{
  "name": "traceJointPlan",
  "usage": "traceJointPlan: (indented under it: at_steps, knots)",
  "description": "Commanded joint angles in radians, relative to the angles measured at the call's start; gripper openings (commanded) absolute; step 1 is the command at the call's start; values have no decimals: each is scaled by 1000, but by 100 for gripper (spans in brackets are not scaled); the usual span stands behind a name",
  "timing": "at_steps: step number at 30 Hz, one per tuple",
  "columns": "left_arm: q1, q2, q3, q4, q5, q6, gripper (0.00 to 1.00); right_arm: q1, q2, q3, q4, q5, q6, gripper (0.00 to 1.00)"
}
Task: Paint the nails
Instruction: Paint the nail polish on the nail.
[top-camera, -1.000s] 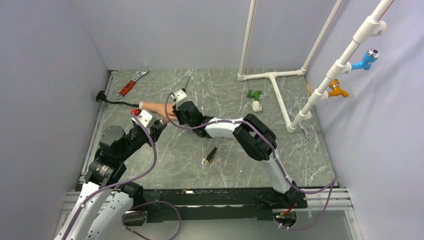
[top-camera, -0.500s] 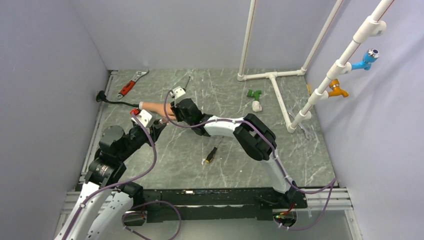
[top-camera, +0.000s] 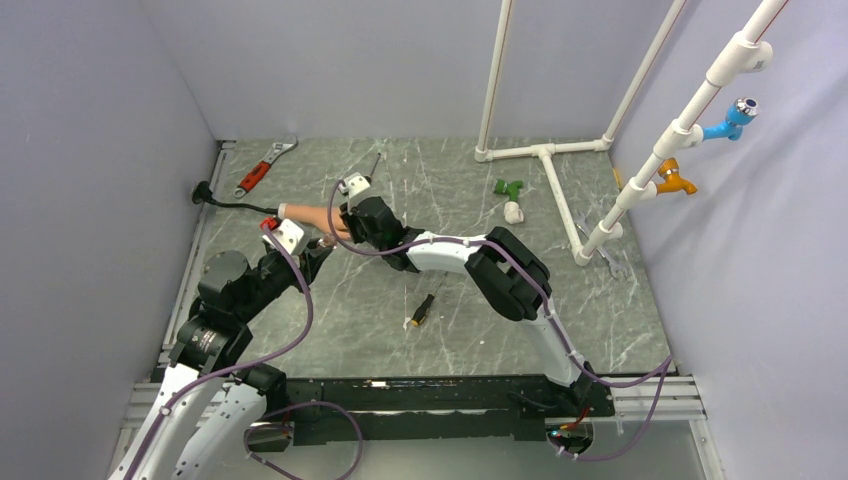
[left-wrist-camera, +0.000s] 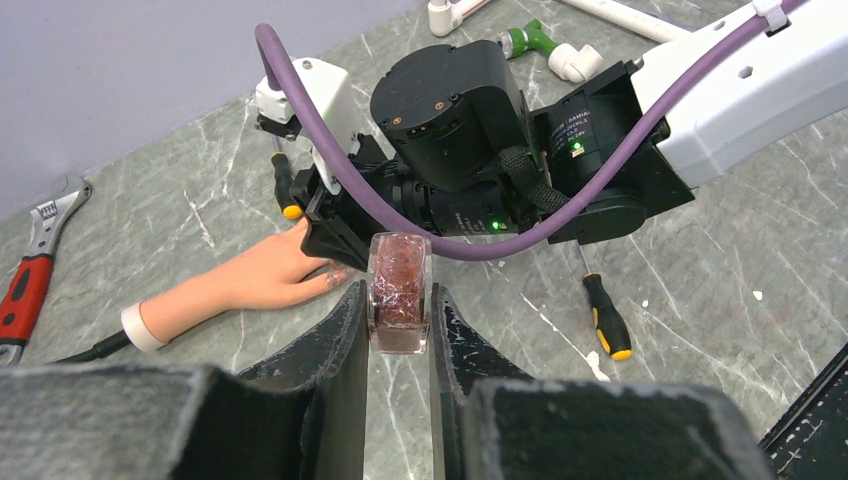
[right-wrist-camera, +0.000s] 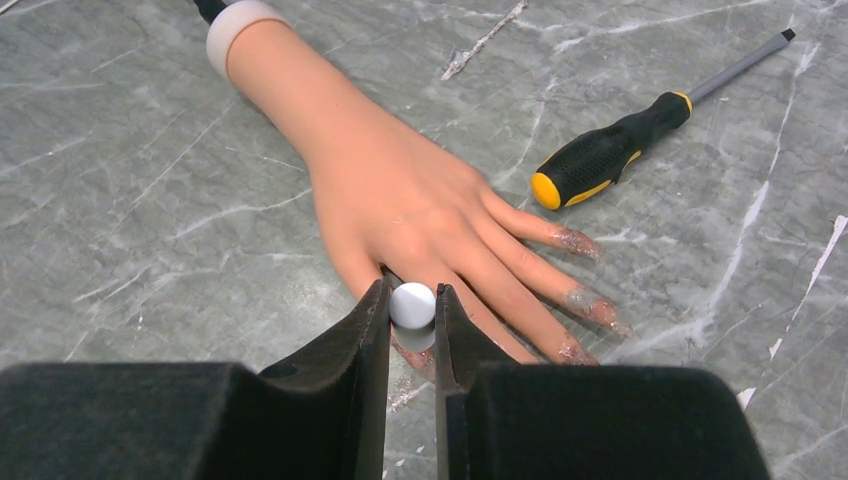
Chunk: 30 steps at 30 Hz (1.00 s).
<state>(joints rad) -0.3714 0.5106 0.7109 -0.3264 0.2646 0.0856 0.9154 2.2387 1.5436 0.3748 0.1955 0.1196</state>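
L gripper (left-wrist-camera: 398, 300): clamped on glitter bottle (left-wrist-camera: 398, 278). R gripper (right-wrist-camera: 412, 295): pinching white knob (right-wrist-camera: 412, 305) over rubber hand (right-wrist-camera: 400, 200); nails (right-wrist-camera: 585, 300) glittery. Screwdriver (right-wrist-camera: 610, 150) on far side.

The nails (right-wrist-camera: 581, 242) lie face-up, three showing glittery, seemingly wet polish

My top camera sits high behind my bases, looking down and forward over the whole table (top-camera: 620, 310) from afar. My left wrist camera looks out low past the left gripper (left-wrist-camera: 398, 298), fairly near. My right wrist camera looks steeply down past the right gripper (right-wrist-camera: 412, 300), very close. All three share the mannequin hand (right-wrist-camera: 400, 190).
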Motion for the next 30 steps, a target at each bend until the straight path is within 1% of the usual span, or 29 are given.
traceJointPlan:
  at_steps: [1,20,30]
  knots:
    - [2,-1,17,36,6,-6,0,7,-16,-7,41,-8,-15,0]
    - [2,-4,18,35,-1,-4,0,-1,-68,-94,64,11,-12,0]
    - [2,3,25,21,-20,3,0,-2,-160,-152,75,27,-8,0]
